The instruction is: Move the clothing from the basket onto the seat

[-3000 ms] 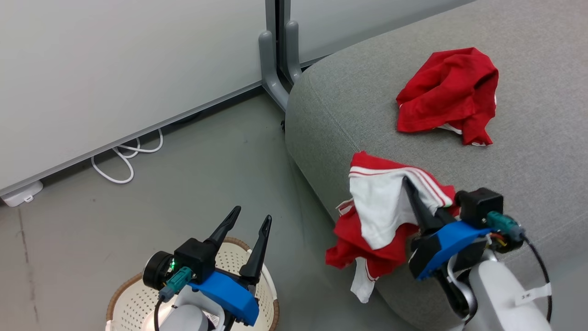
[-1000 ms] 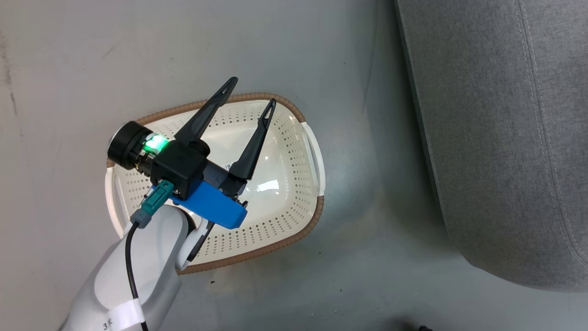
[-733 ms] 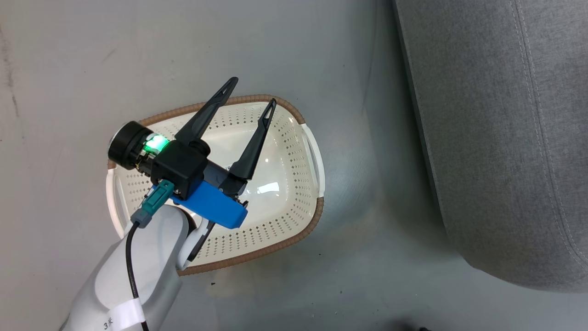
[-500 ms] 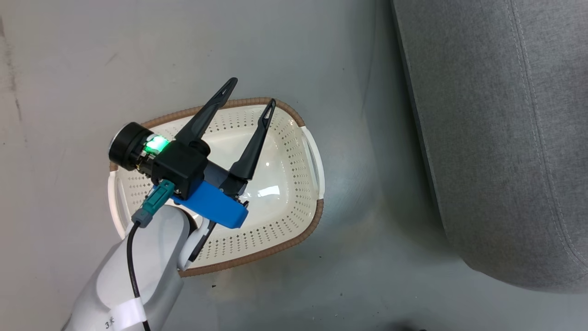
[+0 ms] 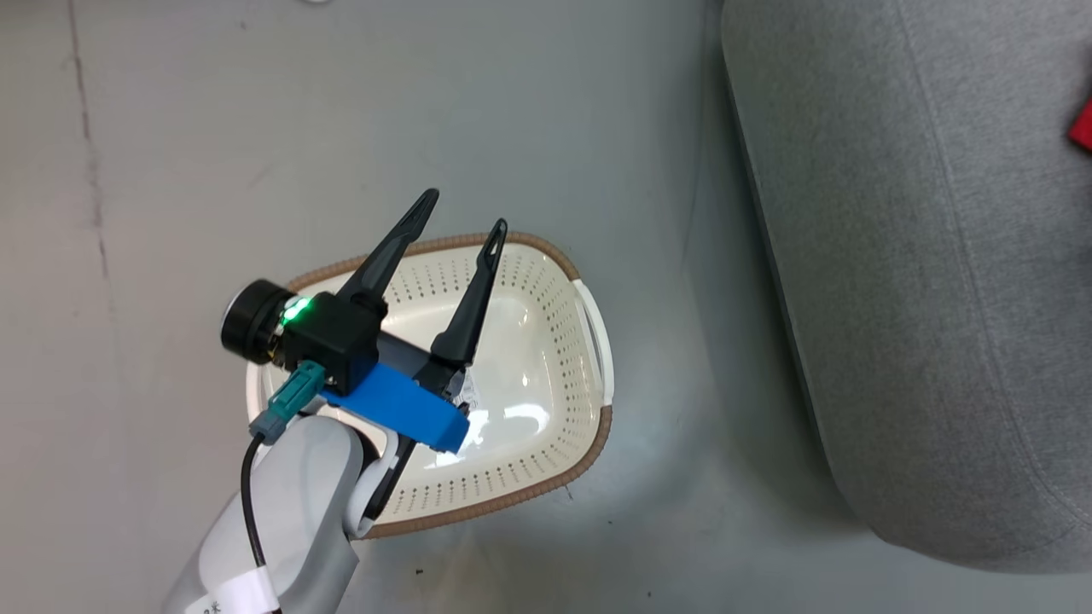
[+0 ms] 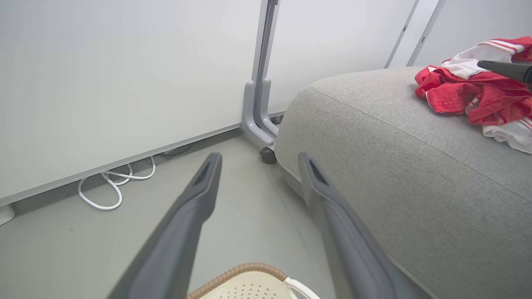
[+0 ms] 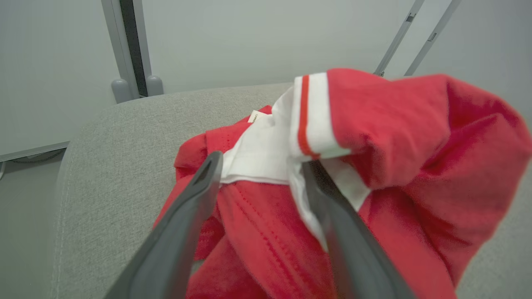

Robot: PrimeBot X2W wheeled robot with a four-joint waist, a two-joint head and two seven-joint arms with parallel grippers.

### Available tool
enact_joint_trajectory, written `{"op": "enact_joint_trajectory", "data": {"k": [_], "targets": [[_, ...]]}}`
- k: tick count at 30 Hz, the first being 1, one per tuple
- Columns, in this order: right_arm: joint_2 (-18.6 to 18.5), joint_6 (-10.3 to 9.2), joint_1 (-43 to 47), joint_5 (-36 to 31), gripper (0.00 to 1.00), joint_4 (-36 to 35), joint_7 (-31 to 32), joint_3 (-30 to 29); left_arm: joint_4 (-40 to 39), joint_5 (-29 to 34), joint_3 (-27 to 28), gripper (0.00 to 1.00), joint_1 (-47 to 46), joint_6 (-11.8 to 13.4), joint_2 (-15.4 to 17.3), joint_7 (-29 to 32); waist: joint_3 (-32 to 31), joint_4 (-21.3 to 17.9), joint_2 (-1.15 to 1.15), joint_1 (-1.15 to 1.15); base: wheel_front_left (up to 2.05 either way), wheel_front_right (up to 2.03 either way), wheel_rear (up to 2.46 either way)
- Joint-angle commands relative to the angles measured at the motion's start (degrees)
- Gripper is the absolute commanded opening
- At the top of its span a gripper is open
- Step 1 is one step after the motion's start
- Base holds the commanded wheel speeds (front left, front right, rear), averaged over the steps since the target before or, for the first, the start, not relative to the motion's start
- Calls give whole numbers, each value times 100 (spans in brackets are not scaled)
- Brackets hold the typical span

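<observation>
My left gripper (image 5: 464,213) hangs open over the cream-white basket (image 5: 559,341) on the floor, nothing between its fingers. The basket's inside shows bare white plastic and a label. To its right stands the grey seat (image 5: 896,256), with a red sliver of the clothing (image 5: 1083,130) at the frame's edge. The left wrist view has the clothing (image 6: 465,89) heaped on the seat (image 6: 395,145). My right gripper (image 7: 262,162) is open at that red and white clothing (image 7: 395,124). A striped fold lies over one fingertip.
White wall panels stand behind the seat, with a grey partition foot (image 6: 259,124) on a castor close to the seat's corner. A white cable (image 6: 112,187) loops on the grey floor along the wall.
The head camera has tilted, so the basket sits lower in view. Three seconds ago my right gripper was shut on clothing at the seat's edge; its jaws now stand open. The left gripper stays open.
</observation>
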Motion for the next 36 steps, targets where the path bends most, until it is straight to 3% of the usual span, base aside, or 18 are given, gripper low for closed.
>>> {"op": "enact_joint_trajectory", "data": {"k": [1,10,21,27,36], "targets": [[49,1,177,-35,100,-78,-38,30,41,-42,63,100,115,-7,-28,-15,-277,38,0,0,0,0,0],[482,1,1263,-148,100,-832,146,267,317,-187,302,100,780,-7,-282,-15,-1342,205,0,0,0,0,0],[1171,1,2972,-233,100,-2699,777,388,518,-261,704,100,1612,-7,-456,-15,-2488,551,0,0,0,0,0],[1507,1,3777,-203,100,-3558,1080,616,568,-279,953,100,1937,-7,-470,-15,-2839,758,0,0,0,0,0],[1866,1,4546,-202,100,-4287,1199,952,664,-331,1284,100,2297,-7,-494,-15,-3184,1030,0,0,0,0,0]]}}
